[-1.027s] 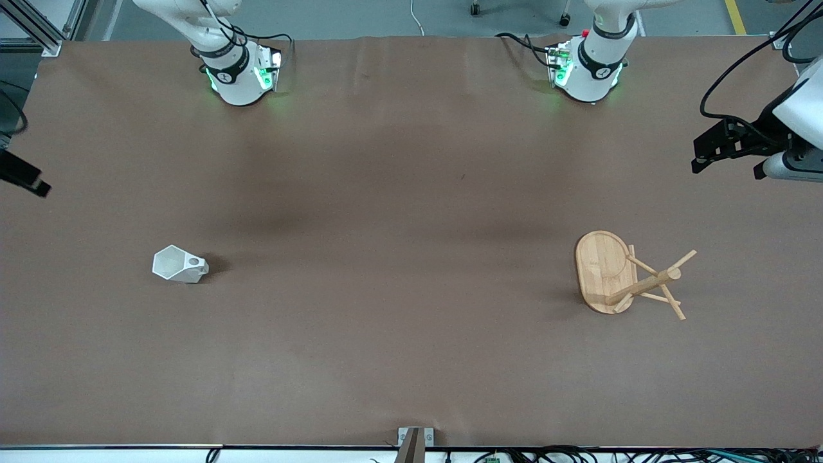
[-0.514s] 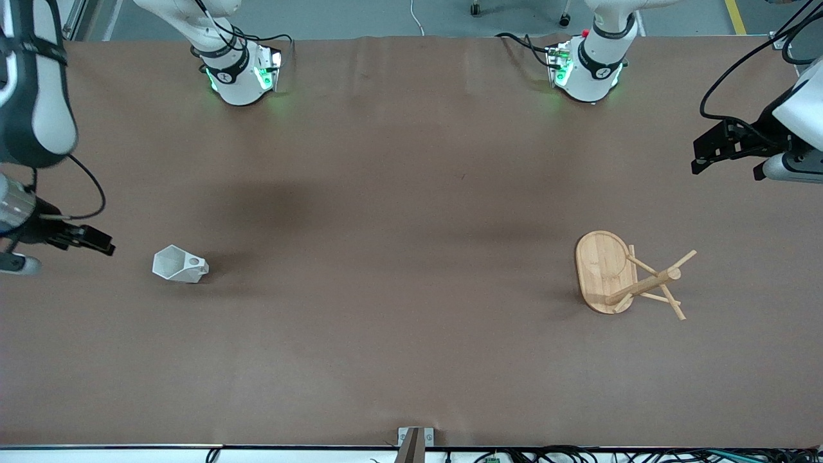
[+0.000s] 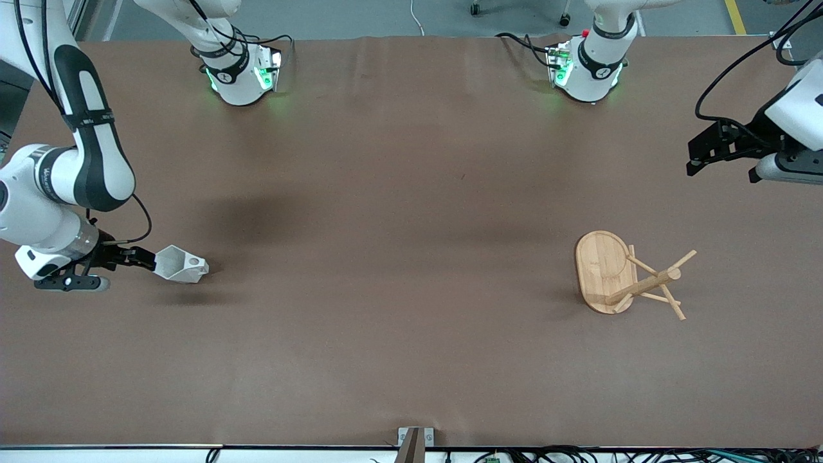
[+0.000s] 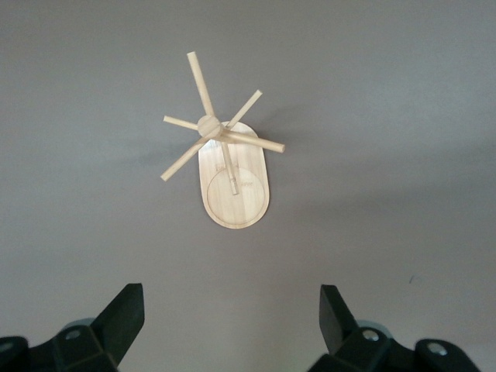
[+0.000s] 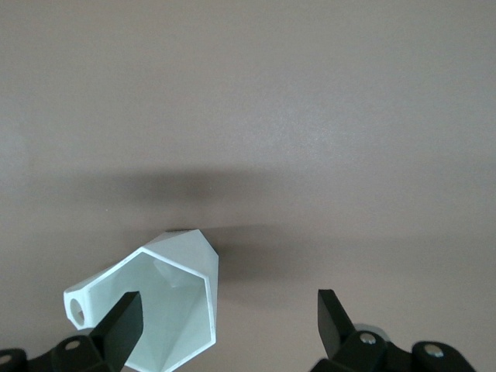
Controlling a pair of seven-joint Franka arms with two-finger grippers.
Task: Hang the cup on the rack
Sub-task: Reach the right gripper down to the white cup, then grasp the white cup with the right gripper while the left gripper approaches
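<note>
The white faceted cup (image 3: 180, 264) stands upright near the right arm's end of the table. Its handle hole faces up. My right gripper (image 3: 146, 259) is open and low, right at the cup's mouth. In the right wrist view the cup (image 5: 174, 310) sits off to one side of the gripper (image 5: 229, 301), with one fingertip (image 5: 128, 306) in front of its mouth. The bamboo rack (image 3: 607, 270) stands on its oval base near the left arm's end. My left gripper (image 3: 691, 159) is open and empty, up in the air; the rack (image 4: 236, 186) shows past it (image 4: 232, 298).
The brown table cover (image 3: 411, 212) is bare between cup and rack. The arm bases (image 3: 241, 74) (image 3: 588, 67) stand along the table's edge farthest from the front camera. A small metal bracket (image 3: 415, 442) sits at the nearest edge.
My right arm has swung in from the table's end and come down to the cup's mouth. The left gripper has barely shifted. The cup and rack have not moved.
</note>
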